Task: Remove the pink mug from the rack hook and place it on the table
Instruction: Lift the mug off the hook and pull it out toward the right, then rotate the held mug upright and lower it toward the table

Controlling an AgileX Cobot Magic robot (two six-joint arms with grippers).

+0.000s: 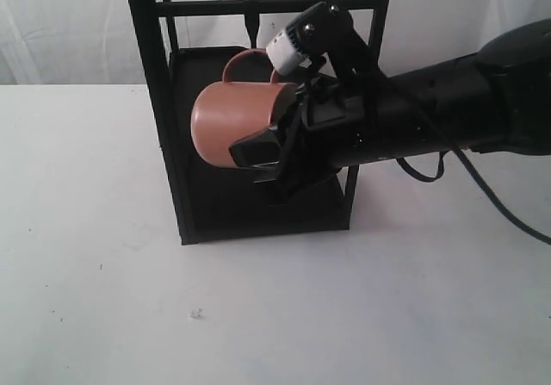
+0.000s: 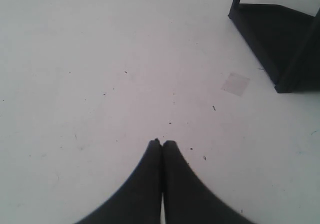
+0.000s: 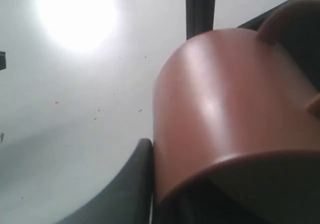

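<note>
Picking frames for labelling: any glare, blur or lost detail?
Right wrist view: blown-out glare on the table; the pink mug looks soft, very close. Exterior view: black rack loses detail against a bright backdrop. Left wrist view: even light, left gripper slightly blurred.

- The pink mug (image 1: 237, 122), salmon and cylindrical, hangs sideways in the air with its loop handle up, clamped at the rim in my right gripper (image 1: 271, 144).
- The rack hook (image 1: 251, 25), short and black, hangs from the crossbar (image 1: 284, 4), apart from the handle below.
- The table (image 1: 112, 264), matte white and speckled, lies under the mug.
</note>
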